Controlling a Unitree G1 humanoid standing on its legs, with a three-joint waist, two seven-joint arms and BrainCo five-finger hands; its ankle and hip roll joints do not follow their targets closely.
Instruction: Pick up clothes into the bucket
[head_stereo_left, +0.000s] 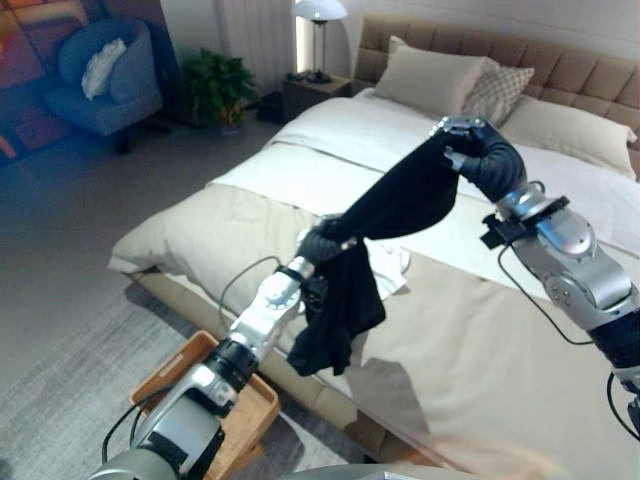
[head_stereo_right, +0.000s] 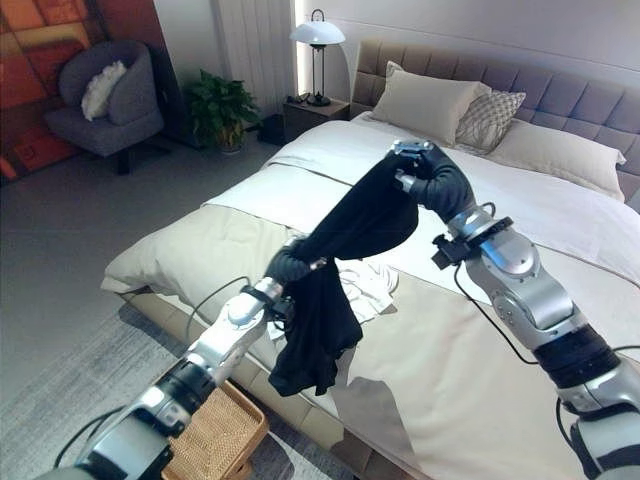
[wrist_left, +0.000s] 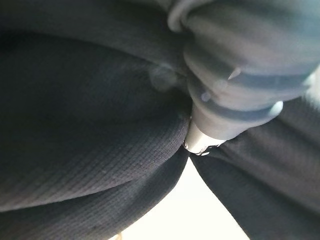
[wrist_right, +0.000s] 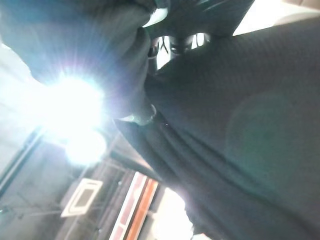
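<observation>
both hands, left hand (head_stereo_right: 290, 265) and right hand (head_stereo_right: 425, 172), clench soft black ribbed garment (head_stereo_right: 345, 260) above bed.

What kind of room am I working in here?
Most likely a bedroom: a made bed with pillows against a padded headboard, a bedside lamp on a nightstand, and an armchair in the corner.

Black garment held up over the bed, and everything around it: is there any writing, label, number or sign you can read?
None: no readable text on the black knit garment, the woven basket, the beige bed, or the orange wall picture.
</observation>
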